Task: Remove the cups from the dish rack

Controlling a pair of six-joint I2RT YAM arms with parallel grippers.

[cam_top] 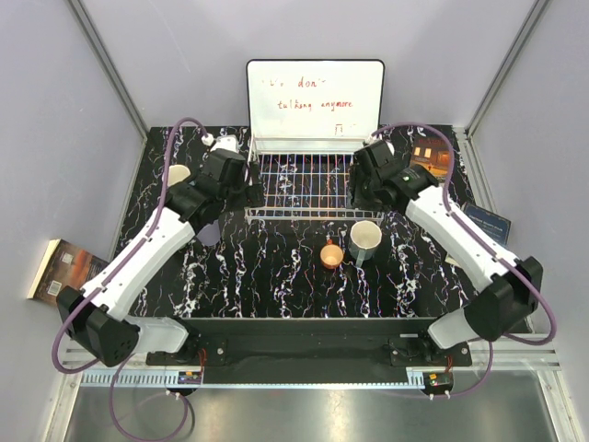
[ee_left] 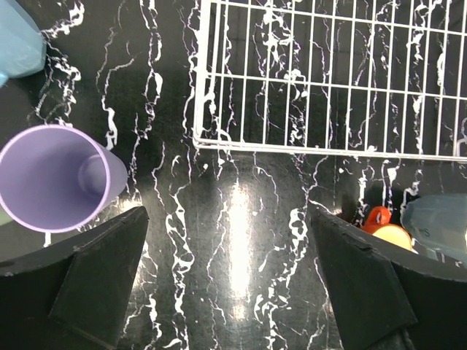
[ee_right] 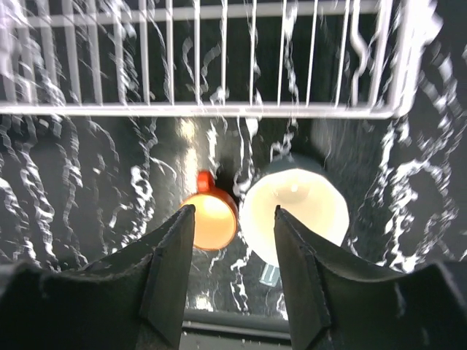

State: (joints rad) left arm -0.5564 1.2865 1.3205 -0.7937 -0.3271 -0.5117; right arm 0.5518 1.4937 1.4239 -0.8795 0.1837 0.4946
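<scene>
**A:** So, where do the cups sit?

**B:** On the table (cam_top: 276, 276), outside the dish rack (cam_top: 304, 215). The orange cup (cam_top: 331, 255) stands just in front of the rack's near rail. A larger cup (cam_top: 364, 239), pale inside, stands just beside it on the right.

**A:** And on the left?

**B:** The lilac cup (ee_left: 55, 177) is near the rack's near left corner, with its mouth facing the left wrist camera. A light blue cup (ee_left: 18, 36) sits farther back, left of the rack. Only part of it shows.

**A:** What is the left end effector doing?

**B:** The left end effector (ee_left: 229, 211) hangs over bare table by that corner. Its fingers are spread wide with nothing between them, and the lilac cup is off to its left.

**A:** And the right one?

**B:** The right end effector (ee_right: 234, 210) hovers by the rack's near right corner, in a blurred view. Its fingers stand apart and grip nothing. The orange cup and the larger cup lie on the table beyond the fingertips.
</scene>
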